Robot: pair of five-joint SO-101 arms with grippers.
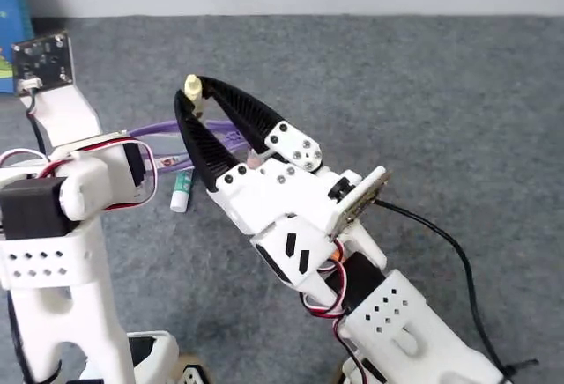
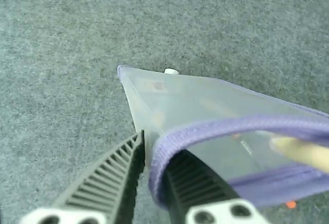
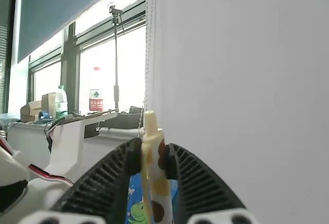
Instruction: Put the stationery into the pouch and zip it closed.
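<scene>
Jaws clamped on both arms: the right gripper (image 1: pixel 189 102) pinches a spotted pen (image 1: pixel 192 85), and the left gripper (image 2: pixel 154 154) bites the purple rim of the pouch (image 2: pixel 205 106), mouth agape. The pen hangs over that mouth, apparently not yet dropped in, and zipping remains. At the pouch's six o'clock in the high view, a glue stick (image 1: pixel 181 192) lies on grey carpet (image 1: pixel 441 93), probably next.

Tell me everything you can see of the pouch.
The pouch is a flat bag of translucent, frosted plastic with a purple fabric band around its mouth. The mouth is unzipped and gapes open. It is held above the grey table surface, with one end of its rim pinched between the jaws of the left gripper. The end of a pale pen shows at the opening; whether it touches the pouch is unclear.
</scene>
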